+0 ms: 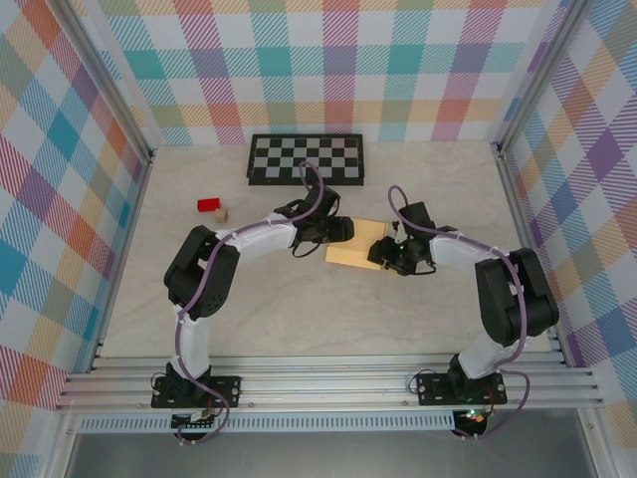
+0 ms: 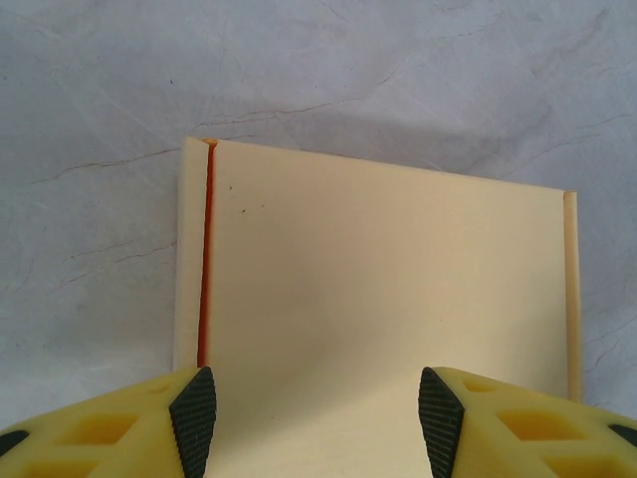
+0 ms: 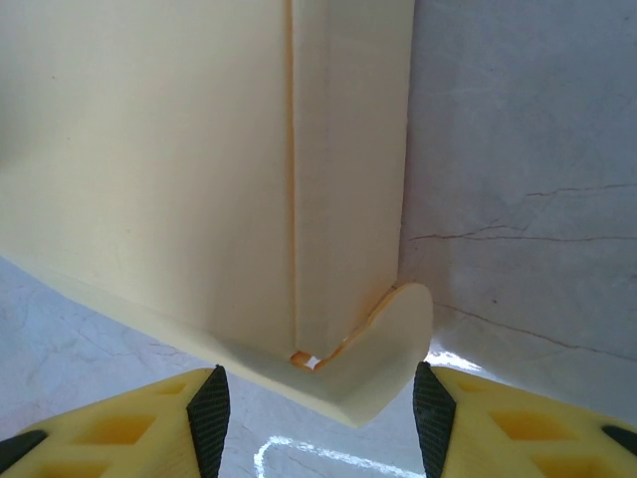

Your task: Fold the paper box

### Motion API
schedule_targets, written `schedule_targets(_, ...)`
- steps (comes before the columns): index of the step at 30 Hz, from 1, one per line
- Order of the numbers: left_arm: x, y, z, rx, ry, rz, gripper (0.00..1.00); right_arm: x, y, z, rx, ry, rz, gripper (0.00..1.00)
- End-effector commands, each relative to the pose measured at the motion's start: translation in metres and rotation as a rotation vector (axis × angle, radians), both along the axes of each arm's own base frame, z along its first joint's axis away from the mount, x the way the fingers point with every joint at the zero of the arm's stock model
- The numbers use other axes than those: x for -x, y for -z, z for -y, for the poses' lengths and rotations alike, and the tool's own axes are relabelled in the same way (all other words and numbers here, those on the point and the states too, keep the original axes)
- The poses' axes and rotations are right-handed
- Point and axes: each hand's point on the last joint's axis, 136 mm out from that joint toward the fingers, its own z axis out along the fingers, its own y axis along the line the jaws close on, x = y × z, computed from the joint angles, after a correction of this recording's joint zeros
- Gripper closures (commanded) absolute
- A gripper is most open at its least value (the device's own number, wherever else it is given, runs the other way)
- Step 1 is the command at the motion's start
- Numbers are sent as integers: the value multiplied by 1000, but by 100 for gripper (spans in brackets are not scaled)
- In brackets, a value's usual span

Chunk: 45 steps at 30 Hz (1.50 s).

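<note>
Paper box (image 1: 356,244) lying flat near the middle of the table (image 1: 299,319), pale yellow, with a thin orange line along one fold. Left gripper (image 2: 317,398) over the box's left side, fingers (image 2: 194,418) wide apart, holding nothing. Right gripper (image 3: 317,398) at the box's right side, claw apart too, a curled corner flap between the fingers, not pinched. By the table's back edge, a checkerboard (image 1: 306,158). Toward the left edge, a red block (image 1: 208,205) just beside a tiny tan cube (image 1: 222,214).

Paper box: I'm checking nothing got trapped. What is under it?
The paper box rests on the marbled table; a rounded tab sticks out at its corner by the right pincer. Anything under its middle is covered.
</note>
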Motion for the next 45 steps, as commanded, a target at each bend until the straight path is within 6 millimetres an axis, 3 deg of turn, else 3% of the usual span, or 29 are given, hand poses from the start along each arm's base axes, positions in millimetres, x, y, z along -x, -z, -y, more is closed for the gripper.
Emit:
schedule_targets(1, 6, 16, -14, -54, -31, -52, 40, -11, -3, -5, -8, -29, 40, 45)
schedule_targets(10, 8, -15, -26, -92, -49, -27, 36, -13, -9, 0, 21, -30, 50, 45)
schedule_targets(15, 6, -14, -32, -127, -45, -34, 33, -17, -16, 4, 58, -41, 66, 44)
schedule_targets(24, 0, -42, -41, -84, -71, -5, 21, -34, -37, -1, 70, -99, 153, 42)
schedule_targets(30, -2, -55, -44, -59, -78, -1, 20, -46, -40, -6, 75, -135, 176, 42)
schedule_targets(32, -2, -51, -48, -71, -85, -4, 20, -48, -40, -8, 69, -140, 177, 42)
schedule_targets(39, 4, -8, -53, -88, -69, -77, 20, -53, -29, -14, 47, -152, 162, 42)
schedule_targets(45, 6, 2, -52, -82, -68, -91, 20, -53, -20, -20, 17, -165, 146, 42)
